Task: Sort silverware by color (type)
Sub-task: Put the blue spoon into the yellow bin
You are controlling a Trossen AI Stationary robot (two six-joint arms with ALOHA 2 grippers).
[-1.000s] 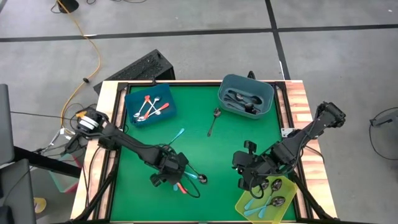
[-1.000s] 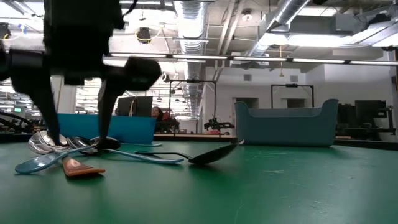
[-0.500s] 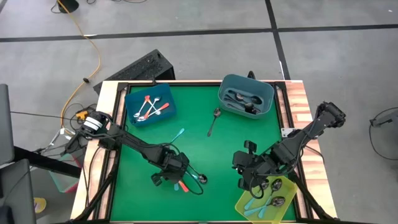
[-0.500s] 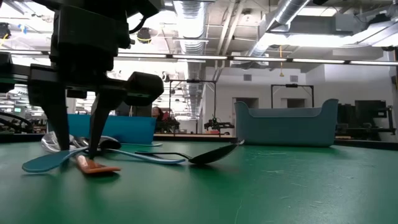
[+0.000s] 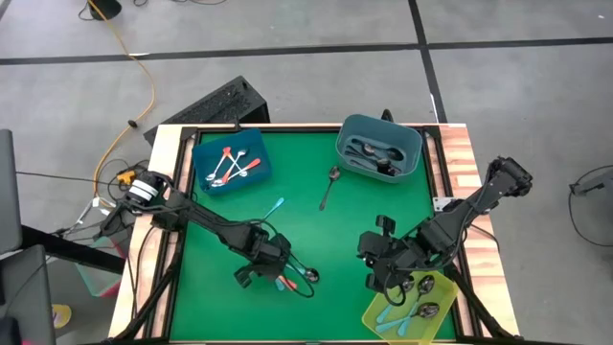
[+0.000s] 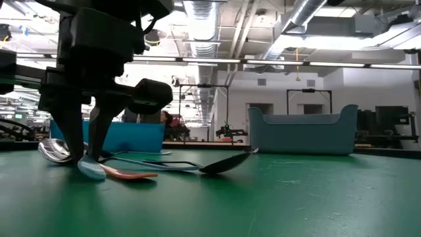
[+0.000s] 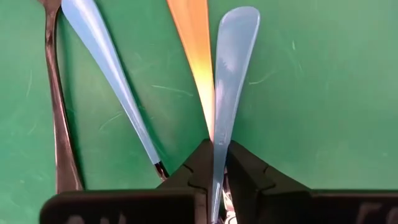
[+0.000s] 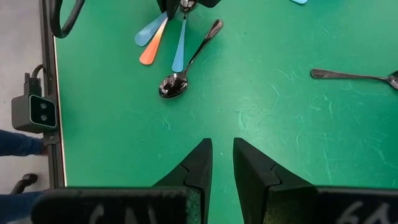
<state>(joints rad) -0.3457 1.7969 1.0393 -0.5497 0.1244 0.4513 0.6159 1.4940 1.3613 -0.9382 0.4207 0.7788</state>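
Near the table's front, left of the middle, my left gripper (image 5: 273, 276) (image 7: 217, 152) is shut on a light-blue-handled spoon (image 7: 231, 68). An orange-handled spoon (image 7: 193, 43) lies against it. A second light-blue spoon (image 7: 106, 68) and a dark metal spoon (image 7: 56, 124) lie beside them on the green mat. In the low view the left gripper (image 6: 85, 155) stands over this cluster. My right gripper (image 5: 375, 280) (image 8: 222, 155) hangs open above the mat by the yellow-green bin, with nothing between its fingers. My left gripper pinches the light-blue spoon's handle at its narrow part (image 7: 218, 163) between the two fingers, away from the broad free end (image 7: 239, 25). The fingers come steeply from above and lie across the handle. The handle's free end (image 6: 92, 170) rests on the mat.
A blue bin (image 5: 231, 163) with orange-handled spoons stands at the back left. A grey-blue bin (image 5: 379, 149) with dark spoons stands at the back right. A yellow-green bin (image 5: 414, 302) with light-blue spoons sits at the near right. A dark spoon (image 5: 329, 187) and a light-blue spoon (image 5: 274, 208) lie loose mid-table.
My left gripper has shut from part open onto the light-blue spoon's handle. That handle has swung round on the mat into line between the fingers, and the orange spoon has slid along beside it. My right gripper has kept still.
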